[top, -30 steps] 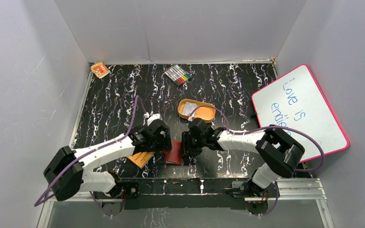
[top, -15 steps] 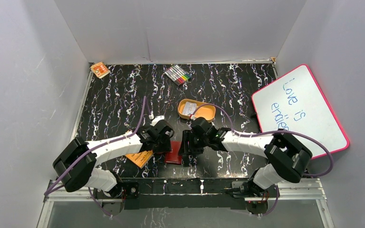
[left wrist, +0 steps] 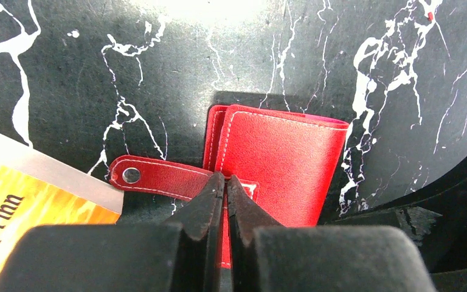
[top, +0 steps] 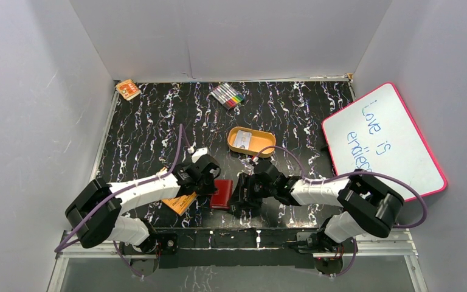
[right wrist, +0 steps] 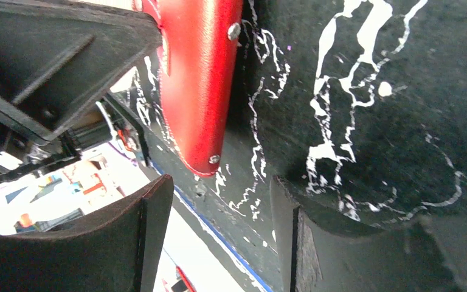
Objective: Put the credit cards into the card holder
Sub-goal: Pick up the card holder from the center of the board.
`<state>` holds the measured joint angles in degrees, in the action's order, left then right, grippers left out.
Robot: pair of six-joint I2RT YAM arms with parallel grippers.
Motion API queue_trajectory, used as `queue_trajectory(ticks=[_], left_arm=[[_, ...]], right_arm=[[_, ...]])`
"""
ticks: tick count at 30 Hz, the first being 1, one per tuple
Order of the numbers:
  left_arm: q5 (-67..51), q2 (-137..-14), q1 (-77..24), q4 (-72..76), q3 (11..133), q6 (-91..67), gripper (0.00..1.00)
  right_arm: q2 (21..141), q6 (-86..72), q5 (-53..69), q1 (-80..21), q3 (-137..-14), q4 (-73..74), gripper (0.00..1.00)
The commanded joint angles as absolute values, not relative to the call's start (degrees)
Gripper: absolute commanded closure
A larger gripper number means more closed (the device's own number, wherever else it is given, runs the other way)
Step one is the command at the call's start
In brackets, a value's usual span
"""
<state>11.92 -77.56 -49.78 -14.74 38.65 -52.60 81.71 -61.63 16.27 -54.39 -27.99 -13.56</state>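
- Red card holder (left wrist: 280, 164), folded shut, white stitching, snap strap; flat on the counter (left wrist: 67, 91), under the left gripper (left wrist: 225, 182) tips.
- Left jaws pressed together, tips on the strap's root.
- Right gripper (right wrist: 219, 191): jaws spread, holder just ahead.
- Top view alone shows a pale credit card (top: 241, 141) in the orange tin (top: 266, 146), well beyond both jaws.
- Since a second ago the right gripper sits closer to the counter's near edge.

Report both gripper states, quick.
Left gripper: shut, tips at the tab of the card holder; grip unclear.
Right gripper: open, empty.
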Motion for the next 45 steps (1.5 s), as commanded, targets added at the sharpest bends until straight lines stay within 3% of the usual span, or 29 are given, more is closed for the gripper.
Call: queue_trajectory(ticks=[1,10,24,29,36,38,41,42,45], left_arm=[[15.1,-80.2,-49.7,-21.0,34.0,-52.8,1.00],[15.3,-80.9,-49.7,-20.2,32.3,-53.9,1.00],[14.9,-80.9,-49.7,-19.8,31.3,-55.0,1.00],[14.6,-80.1,-49.7,-19.4,30.5,-55.4,1.00],[14.5,-78.4,-49.7,-20.9,31.9,-55.8,1.00],[15.9,-75.4,-49.7,-25.4,34.6,-56.0,0.99],[20.2,-68.2,-49.7,-34.6,42.1,-56.7,0.48],[21.7,-65.7,-49.7,-37.3,45.4,-57.1,0.38],[26.5,-58.6,-49.7,-43.3,56.3,-56.2,0.21]], right_arm=[[83.2,-67.6,17.5,-54.5,-26.8,-24.2,0.32],[87.8,-69.9,16.6,-54.6,-27.8,-26.6,0.33],[96.2,-76.1,16.9,-57.2,-27.2,-36.8,0.44],[97.6,-77.7,14.6,-57.5,-26.6,-39.3,0.55],[95.6,-73.1,11.2,-58.0,-27.4,-38.7,0.99],[91.5,-68.2,9.8,-58.1,-29.1,-31.5,1.00],[81.9,-58.7,5.5,-58.1,-31.5,-18.0,1.00],[78.5,-55.8,4.0,-58.1,-32.5,-11.9,1.00],[68.1,-43.2,-3.0,-58.1,-38.5,2.9,1.00]])
